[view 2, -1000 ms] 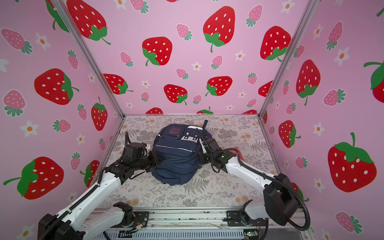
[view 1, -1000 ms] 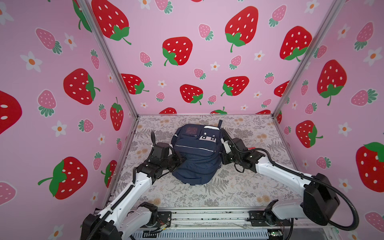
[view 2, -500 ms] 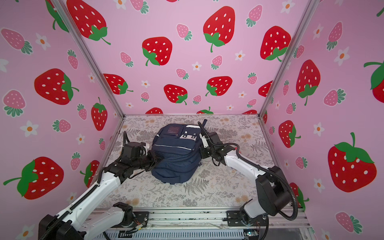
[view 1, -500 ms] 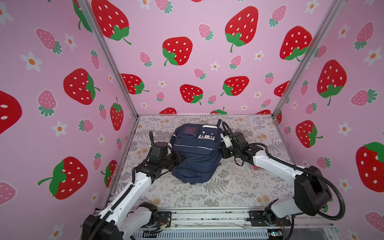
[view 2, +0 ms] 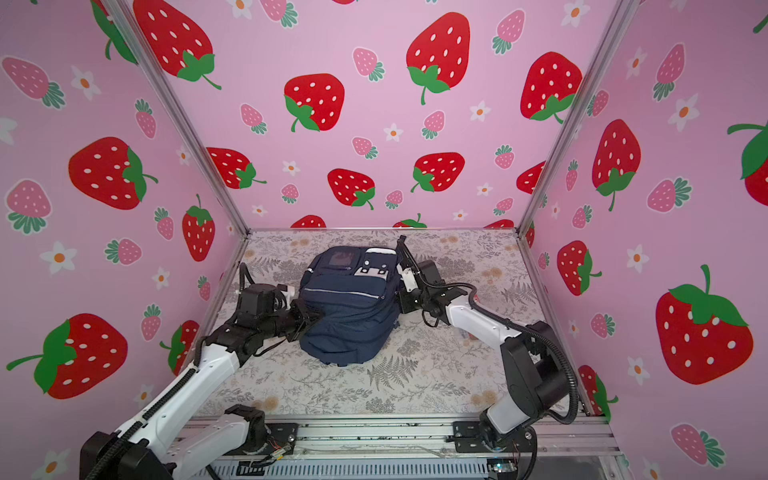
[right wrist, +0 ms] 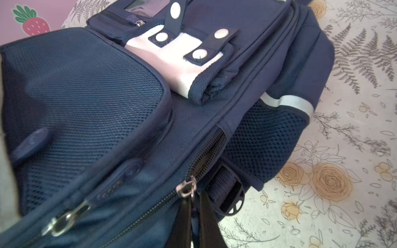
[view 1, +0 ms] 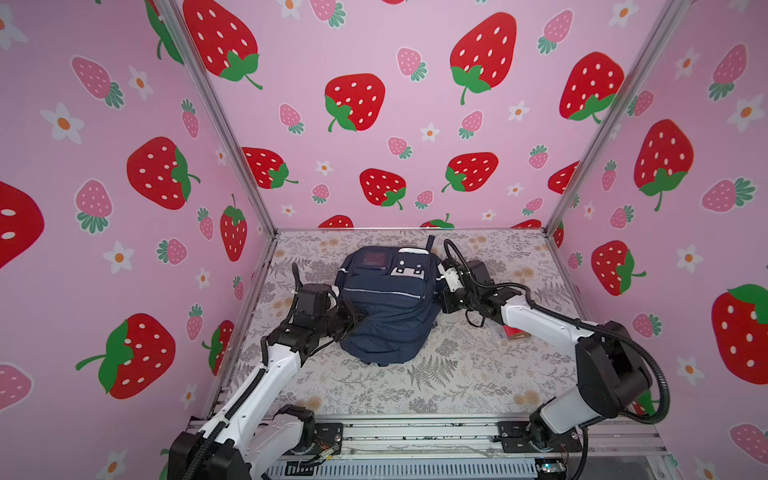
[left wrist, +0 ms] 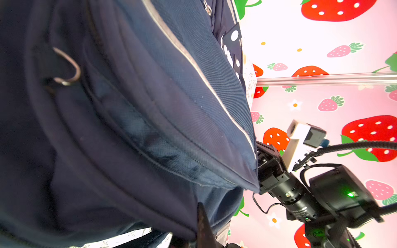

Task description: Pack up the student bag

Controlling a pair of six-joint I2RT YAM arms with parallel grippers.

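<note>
The student bag (view 1: 386, 307) (view 2: 349, 307), navy with silver stripes and a white patch, lies front up mid-table with its top loop toward the back wall. At the bag's left side my left gripper (view 1: 354, 319) (view 2: 312, 318) is shut on a fold of its fabric; in the left wrist view (left wrist: 197, 232) cloth hides one finger. On the bag's right side, my right gripper (view 1: 437, 298) (view 2: 401, 300) (right wrist: 193, 203) is shut on the metal zipper pull (right wrist: 186, 189) of a side zip. A second zipper pull (right wrist: 64, 221) hangs free.
A small red packet (view 1: 513, 332) lies on the floral tabletop (view 1: 457, 386) under my right forearm. Pink strawberry walls (view 1: 395, 124) close in the back and both sides. A metal rail (view 1: 415, 432) runs along the front edge.
My right gripper has slid along the bag's right side toward the back wall, keeping hold of the zipper pull, and its elbow has folded inward. The left gripper has stayed put.
</note>
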